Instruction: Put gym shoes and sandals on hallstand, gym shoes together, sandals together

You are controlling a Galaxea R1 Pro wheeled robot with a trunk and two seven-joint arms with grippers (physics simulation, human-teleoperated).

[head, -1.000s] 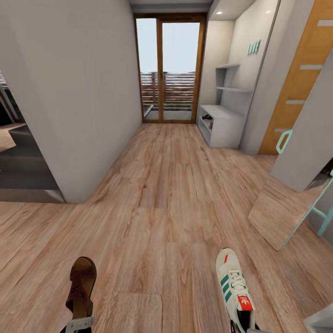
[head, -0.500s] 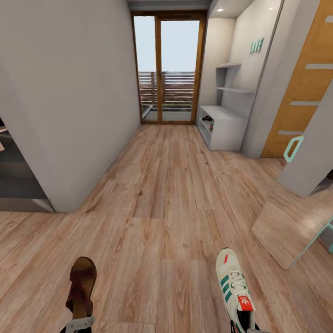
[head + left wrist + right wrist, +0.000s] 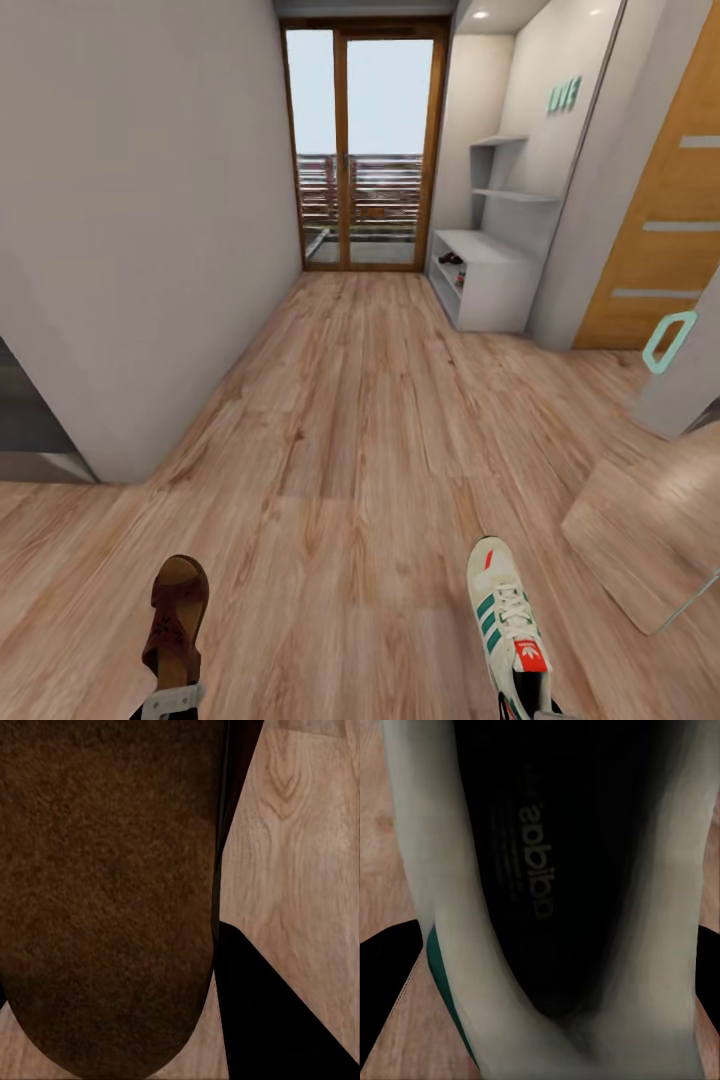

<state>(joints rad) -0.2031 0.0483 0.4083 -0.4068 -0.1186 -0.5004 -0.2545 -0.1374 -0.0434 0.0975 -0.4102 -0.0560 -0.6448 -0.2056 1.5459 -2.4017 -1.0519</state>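
Base rolled forward; hallstand (image 3: 485, 280) nearer, ahead-right. My left gripper (image 3: 168, 702) clamps sandal (image 3: 177, 618), right gripper (image 3: 535, 712) gym shoe (image 3: 508, 622), toes forward.

A dark brown leather sandal (image 3: 176, 625) sits near left and a cream-white lace-up sneaker (image 3: 508, 625) near right above the light wood-plank floor (image 3: 350, 420). The pale grey hallstand (image 3: 488, 270) stands far right, beside the far glass door (image 3: 363, 150).

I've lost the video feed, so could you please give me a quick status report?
Left end effector carrying a sandal, right one a gym shoe. Hallstand ahead on the right. Corridor floor open to it.
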